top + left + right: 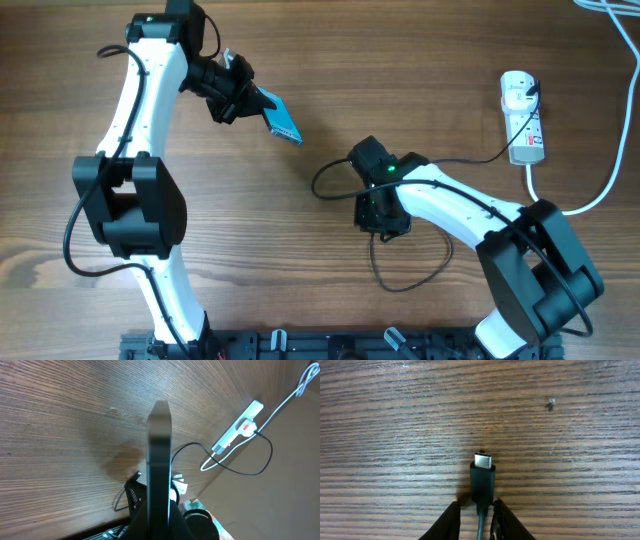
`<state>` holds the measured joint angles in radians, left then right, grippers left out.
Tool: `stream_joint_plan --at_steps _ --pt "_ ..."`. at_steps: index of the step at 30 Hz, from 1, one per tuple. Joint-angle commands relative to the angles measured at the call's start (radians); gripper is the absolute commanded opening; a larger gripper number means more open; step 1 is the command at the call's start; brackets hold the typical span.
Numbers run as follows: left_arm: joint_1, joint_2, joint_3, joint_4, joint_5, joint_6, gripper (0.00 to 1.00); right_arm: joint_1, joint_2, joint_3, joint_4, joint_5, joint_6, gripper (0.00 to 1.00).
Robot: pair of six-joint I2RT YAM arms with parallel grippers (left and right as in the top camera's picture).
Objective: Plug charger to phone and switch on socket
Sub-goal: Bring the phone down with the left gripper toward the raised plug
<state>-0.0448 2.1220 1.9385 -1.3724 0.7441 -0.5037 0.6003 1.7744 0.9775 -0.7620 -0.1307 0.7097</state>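
Note:
My left gripper [243,97] is shut on the phone [284,120] and holds it tilted above the table at the back left, its cyan screen showing. In the left wrist view the phone [160,455] stands edge-on between the fingers. My right gripper [381,215] points down at the table's middle. Its fingers [476,517] are still open, closing round the charger [483,480] just behind the metallic tip, which sticks out ahead, close over the wood. The charger cable [322,180] loops left and runs right to its black plug in the socket [522,120] at the back right.
The socket's thick white cord [600,190] curves along the right edge. A slack loop of black cable [400,280] lies in front of the right arm. The socket [239,427] and the cable [250,467] also show in the left wrist view.

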Motion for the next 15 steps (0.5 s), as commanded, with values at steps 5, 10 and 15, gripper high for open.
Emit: stream_joint_plan --at_steps 5,10,15 --pt "0.002 -0.033 0.006 -0.004 0.014 -0.003 0.04 0.002 0.019 -0.026 0.005 0.03 -0.005 0.2" --pt "0.002 -0.033 0.006 -0.004 0.014 -0.003 0.04 0.002 0.019 -0.026 0.006 0.057 -0.007 0.16" --pt "0.002 -0.033 0.006 -0.003 0.014 -0.003 0.04 0.002 0.019 -0.026 0.01 0.056 -0.005 0.05"
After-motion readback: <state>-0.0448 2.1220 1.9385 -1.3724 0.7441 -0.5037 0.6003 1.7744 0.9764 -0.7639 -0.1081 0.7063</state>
